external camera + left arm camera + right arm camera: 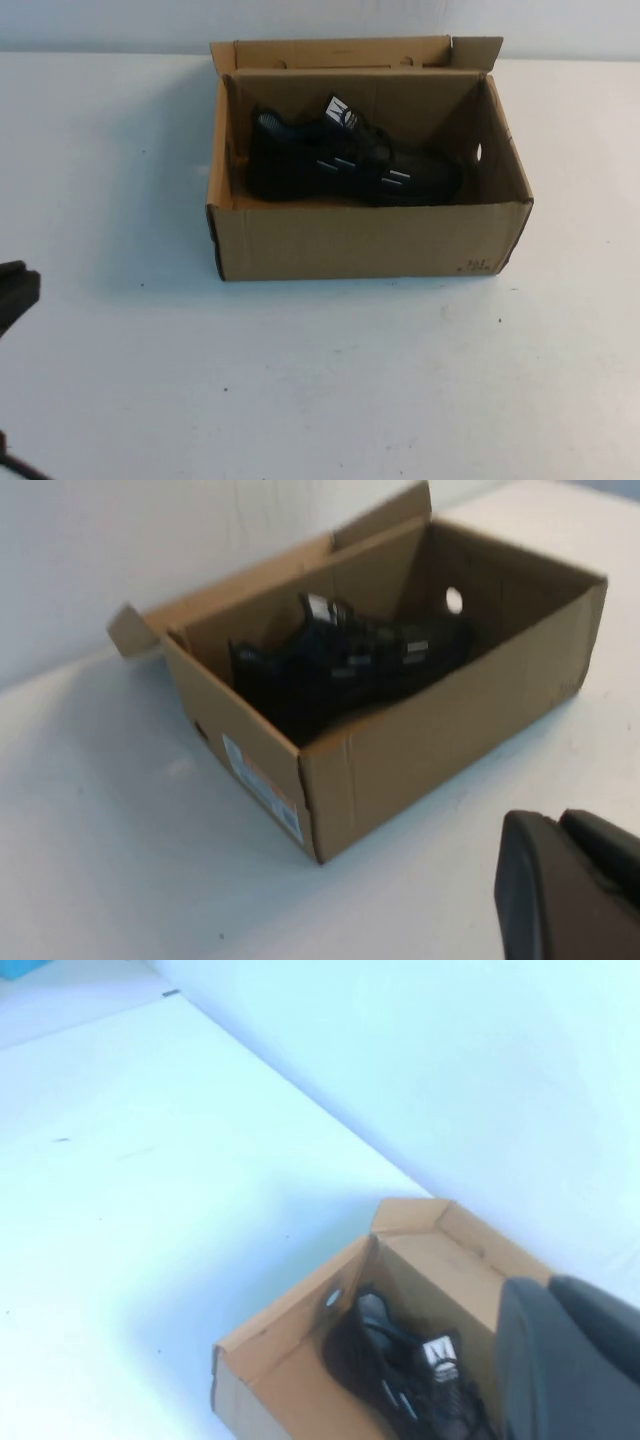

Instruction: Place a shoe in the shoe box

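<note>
Shoe: the black shoe [345,160] is lying inside the shoe box, resting on the box floor on its sole, running lengthwise along the box. Its heel is pointing toward the robot's left and its toe toward the robot's right, near the end wall with the round hole. The white tongue label is showing on top, and small white dashes are running along the side that is facing the robot.

Shoe box: the brown cardboard shoe box [360,240] is sitting open on the table, toward the far side and about mid-width. Its back flap is standing up behind it, against the pale wall. In the left wrist view the shoe box [440,730] is showing a small printed label on the end wall at the shoe's heel end, and the shoe [340,665] is lying low inside, below the rim.

Table: the white table [320,380] is carrying the box, with open surface in front of it and to its left and right.

Left gripper: the left gripper [14,290] is sitting at the left edge of the high view, low and nearer the robot, well apart from the box. Only a dark part of it is showing, and the jaws are shut.

Right gripper: the right gripper [570,1360] is appearing only in its own wrist view, as a dark rounded shape above the open shoe box [290,1330] and shoe [400,1370]. Its jaws are shut.
</note>
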{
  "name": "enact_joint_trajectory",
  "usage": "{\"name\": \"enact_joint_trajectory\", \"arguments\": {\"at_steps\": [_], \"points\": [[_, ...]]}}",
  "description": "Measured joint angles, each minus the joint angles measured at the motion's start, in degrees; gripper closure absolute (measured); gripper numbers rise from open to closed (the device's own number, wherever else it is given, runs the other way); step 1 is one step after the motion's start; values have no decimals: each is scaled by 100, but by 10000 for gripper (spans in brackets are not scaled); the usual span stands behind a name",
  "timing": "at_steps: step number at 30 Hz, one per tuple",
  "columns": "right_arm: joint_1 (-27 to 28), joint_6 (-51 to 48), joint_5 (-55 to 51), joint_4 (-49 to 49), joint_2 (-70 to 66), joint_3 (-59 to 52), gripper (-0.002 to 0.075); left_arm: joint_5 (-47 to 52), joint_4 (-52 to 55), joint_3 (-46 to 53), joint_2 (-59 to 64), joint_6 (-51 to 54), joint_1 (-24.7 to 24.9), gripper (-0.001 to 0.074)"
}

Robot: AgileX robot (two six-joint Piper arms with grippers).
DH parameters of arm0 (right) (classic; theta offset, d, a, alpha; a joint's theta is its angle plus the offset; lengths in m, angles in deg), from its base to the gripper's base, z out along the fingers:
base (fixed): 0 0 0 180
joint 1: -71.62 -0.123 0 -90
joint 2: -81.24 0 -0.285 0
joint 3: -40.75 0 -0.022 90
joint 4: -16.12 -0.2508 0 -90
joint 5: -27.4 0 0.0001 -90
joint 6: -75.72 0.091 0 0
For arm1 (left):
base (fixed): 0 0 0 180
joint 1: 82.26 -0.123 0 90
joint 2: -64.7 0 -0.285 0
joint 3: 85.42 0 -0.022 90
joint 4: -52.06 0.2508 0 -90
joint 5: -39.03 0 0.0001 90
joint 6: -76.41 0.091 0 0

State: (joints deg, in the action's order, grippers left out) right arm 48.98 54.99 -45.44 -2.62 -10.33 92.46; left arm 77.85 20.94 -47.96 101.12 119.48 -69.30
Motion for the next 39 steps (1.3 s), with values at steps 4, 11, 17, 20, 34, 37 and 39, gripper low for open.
{"name": "enact_joint_trajectory", "arguments": {"at_steps": [4,11,17,20,34,37,39], "points": [[0,-180,432,85,761,-829,741,-62,-13,9,667,34,0,736],[0,-365,2209,643,2498,-3656,742,-127,-633,9,1319,503,0,736],[0,-365,3767,703,4334,-6668,742,-131,-959,9,1330,740,0,736],[0,-355,4528,590,5216,-8083,742,-131,-1002,9,1330,740,0,736],[203,-355,6395,487,7172,-10660,742,-140,-1232,9,1330,729,0,736],[231,-355,6289,487,7195,-10782,742,-140,-1245,9,1330,729,0,736],[231,-355,6095,487,7195,-10806,742,-140,-1252,9,1330,729,0,736]]}}
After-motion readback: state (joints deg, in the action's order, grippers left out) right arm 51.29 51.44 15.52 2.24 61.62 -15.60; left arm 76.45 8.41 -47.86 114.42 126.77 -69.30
